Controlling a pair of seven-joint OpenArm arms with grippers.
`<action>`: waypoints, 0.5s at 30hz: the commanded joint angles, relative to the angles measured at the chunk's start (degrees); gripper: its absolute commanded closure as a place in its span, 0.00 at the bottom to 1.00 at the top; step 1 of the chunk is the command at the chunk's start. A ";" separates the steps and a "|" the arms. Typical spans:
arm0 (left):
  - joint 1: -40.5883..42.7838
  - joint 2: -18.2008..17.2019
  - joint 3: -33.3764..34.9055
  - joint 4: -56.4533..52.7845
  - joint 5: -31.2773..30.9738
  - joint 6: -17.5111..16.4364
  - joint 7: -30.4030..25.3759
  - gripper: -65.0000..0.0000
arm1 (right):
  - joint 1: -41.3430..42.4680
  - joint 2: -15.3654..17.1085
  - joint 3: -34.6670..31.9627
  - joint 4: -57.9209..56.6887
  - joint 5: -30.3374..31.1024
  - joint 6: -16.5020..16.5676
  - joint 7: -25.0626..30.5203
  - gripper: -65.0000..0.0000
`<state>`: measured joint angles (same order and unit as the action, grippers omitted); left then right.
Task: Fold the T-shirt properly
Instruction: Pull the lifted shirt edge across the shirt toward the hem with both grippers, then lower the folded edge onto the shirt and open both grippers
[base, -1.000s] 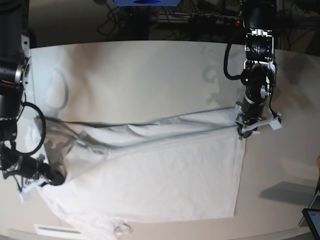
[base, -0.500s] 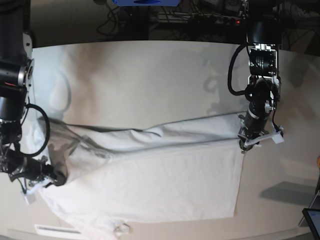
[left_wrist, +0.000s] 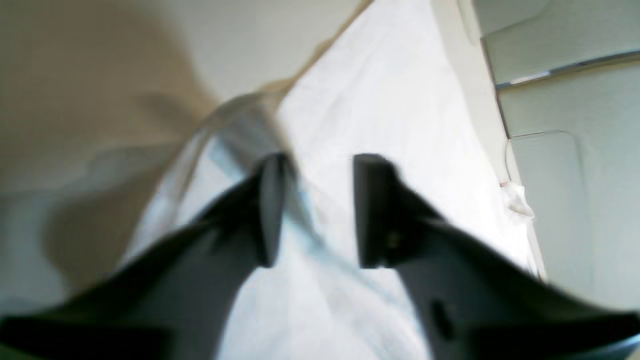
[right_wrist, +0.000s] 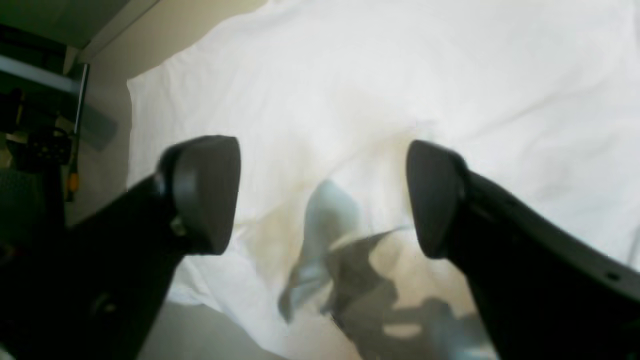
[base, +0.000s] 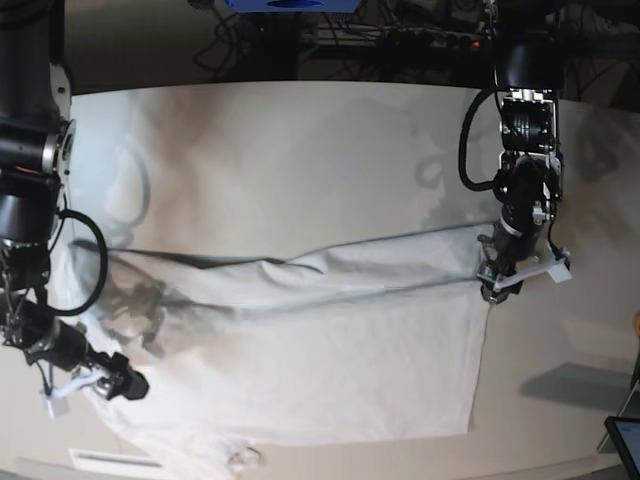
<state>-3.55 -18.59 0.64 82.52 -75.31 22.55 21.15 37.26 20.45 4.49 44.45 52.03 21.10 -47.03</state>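
The large plain white short-sleeved T-shirt of soft wrinkled cloth lies on the off-white desk, and it fills the lower middle of the base view from the left edge almost to the right arm of the picture. Its upper border is turned over into a long soft fold that runs across the frame. No print, brand or writing can be read on the cloth. Near the bottom edge of the base view a small neck label is visible, but it is too small to read.

The left claw stands at the right end of this fold, at the middle right of the base view. In the left wrist view its two black fingers are a little apart, with white cloth seen between them; the picture is blurred, so I cannot tell if they touch the cloth.

The right claw is at the lower left of the base view, over the shirt's left edge. In the right wrist view its fingers stand wide apart and hold nothing; the shirt lies below them.
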 joint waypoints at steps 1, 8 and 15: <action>-1.50 -1.32 -1.39 0.42 0.10 -0.70 -1.06 0.51 | 1.47 0.78 0.39 0.78 1.11 0.57 1.71 0.15; -1.59 -5.45 -0.86 3.59 3.35 -3.07 -0.62 0.43 | -0.90 2.98 5.57 1.40 2.69 8.92 0.56 0.16; 5.44 -5.72 6.34 16.16 33.86 -3.07 3.95 0.43 | -11.01 5.71 5.49 18.46 0.67 8.30 0.39 0.16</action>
<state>2.26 -23.20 7.64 98.26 -41.60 18.57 26.09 23.53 24.71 9.56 62.13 50.92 28.51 -48.47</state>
